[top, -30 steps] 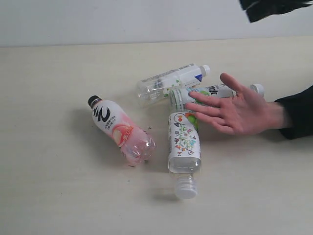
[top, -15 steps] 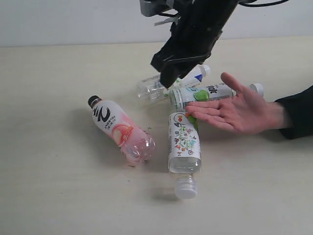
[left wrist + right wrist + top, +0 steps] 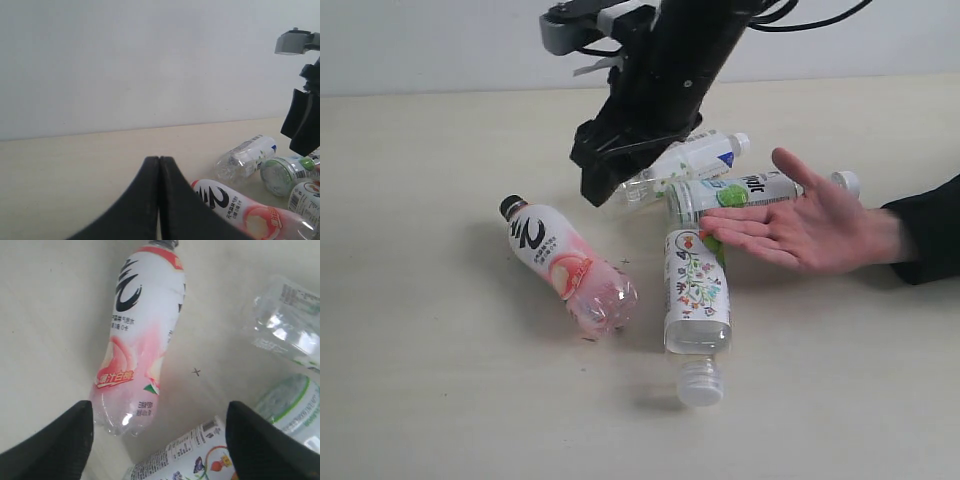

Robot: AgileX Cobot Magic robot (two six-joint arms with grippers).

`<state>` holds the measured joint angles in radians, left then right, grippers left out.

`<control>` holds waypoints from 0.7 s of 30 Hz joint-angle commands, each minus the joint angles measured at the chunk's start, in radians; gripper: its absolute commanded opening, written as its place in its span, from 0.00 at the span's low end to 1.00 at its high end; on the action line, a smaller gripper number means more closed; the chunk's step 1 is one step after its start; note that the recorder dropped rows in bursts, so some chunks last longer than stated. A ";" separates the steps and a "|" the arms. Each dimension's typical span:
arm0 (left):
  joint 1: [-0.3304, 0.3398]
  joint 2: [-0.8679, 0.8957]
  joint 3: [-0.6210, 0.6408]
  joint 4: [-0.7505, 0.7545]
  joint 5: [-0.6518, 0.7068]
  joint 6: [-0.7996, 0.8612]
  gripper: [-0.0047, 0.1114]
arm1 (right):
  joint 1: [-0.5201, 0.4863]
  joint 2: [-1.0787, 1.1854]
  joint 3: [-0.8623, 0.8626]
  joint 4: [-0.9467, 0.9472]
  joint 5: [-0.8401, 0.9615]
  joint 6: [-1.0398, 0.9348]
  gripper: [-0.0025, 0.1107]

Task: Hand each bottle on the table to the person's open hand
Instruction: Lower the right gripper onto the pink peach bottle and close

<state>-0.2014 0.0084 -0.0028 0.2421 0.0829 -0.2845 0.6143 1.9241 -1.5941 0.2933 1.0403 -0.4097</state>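
Observation:
Four bottles lie on the table (image 3: pixel 440 400): the pink bottle (image 3: pixel 570 265) with black cap at left, the floral-label bottle (image 3: pixel 697 295) in the middle, the green-dot bottle (image 3: pixel 735 190) partly under the person's open hand (image 3: pixel 810 225), and the slim white-label bottle (image 3: pixel 690 158) behind. My right gripper (image 3: pixel 605 170) hangs open above the slim bottle's base, holding nothing. Its wrist view looks down on the pink bottle (image 3: pixel 140 340) and the floral-label bottle (image 3: pixel 190 455) between the spread fingers of the right gripper (image 3: pixel 159 410). My left gripper (image 3: pixel 159 160) is shut and empty, held well above the table.
The person's black sleeve (image 3: pixel 925 230) rests at the table's right edge. A pale wall (image 3: pixel 440 40) rises behind the table. In the left wrist view, the right arm (image 3: pixel 302 120) stands over the slim bottle (image 3: pixel 247 155) and the green-dot bottle (image 3: pixel 282 172).
The right arm has swung in from the upper right, moving left and down over the bottles. The hand and the bottles have stayed put.

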 commanded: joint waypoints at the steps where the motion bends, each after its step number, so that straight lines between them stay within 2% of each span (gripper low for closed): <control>1: 0.004 0.002 0.003 0.001 -0.002 -0.007 0.04 | 0.056 0.042 -0.074 -0.099 0.025 0.082 0.66; 10: 0.004 0.002 0.003 0.001 -0.002 -0.007 0.04 | 0.072 0.206 -0.237 -0.085 0.145 0.099 0.67; 14: 0.004 0.002 0.003 0.001 -0.002 -0.007 0.04 | 0.089 0.247 -0.263 -0.110 0.148 0.099 0.74; 21: 0.004 0.002 0.003 0.001 -0.002 -0.007 0.04 | 0.152 0.288 -0.263 -0.151 0.097 0.097 0.74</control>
<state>-0.2014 0.0084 -0.0028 0.2421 0.0829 -0.2845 0.7472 2.1999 -1.8476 0.1566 1.1697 -0.3112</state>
